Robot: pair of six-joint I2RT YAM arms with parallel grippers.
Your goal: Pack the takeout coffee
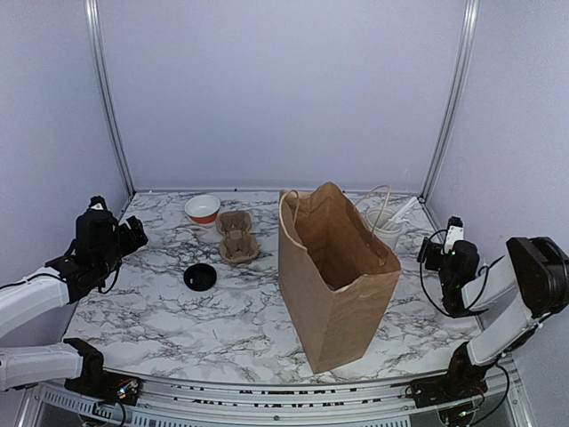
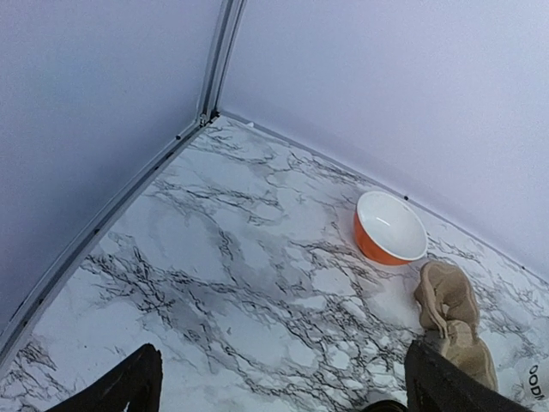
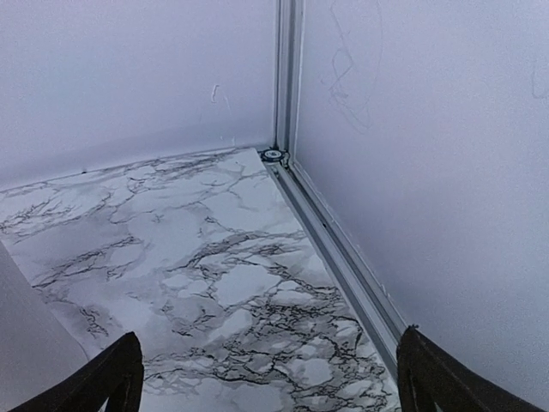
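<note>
A round black lid (image 1: pixel 200 277) sits on the marble left of the bag; only its dark top shows, so I cannot tell whether the takeout coffee's white cup is under it. Its edge peeks in at the bottom of the left wrist view (image 2: pixel 385 405). A white surface with black lettering (image 2: pixel 536 379) is cut off at that view's right edge. An open brown paper bag (image 1: pixel 338 294) stands upright right of centre. My left gripper (image 1: pixel 133 236) (image 2: pixel 283 369) hovers open and empty at the left edge. My right gripper (image 1: pixel 436 253) (image 3: pixel 268 352) is open and empty near the right wall.
An orange bowl (image 1: pixel 203 209) (image 2: pixel 390 227) stands at the back left. A cardboard cup carrier (image 1: pixel 237 238) (image 2: pixel 450 313) lies next to it. A frosted tumbler with sticks (image 1: pixel 388 224) stands behind the bag. Walls with metal rails (image 3: pixel 339 249) close the table's sides.
</note>
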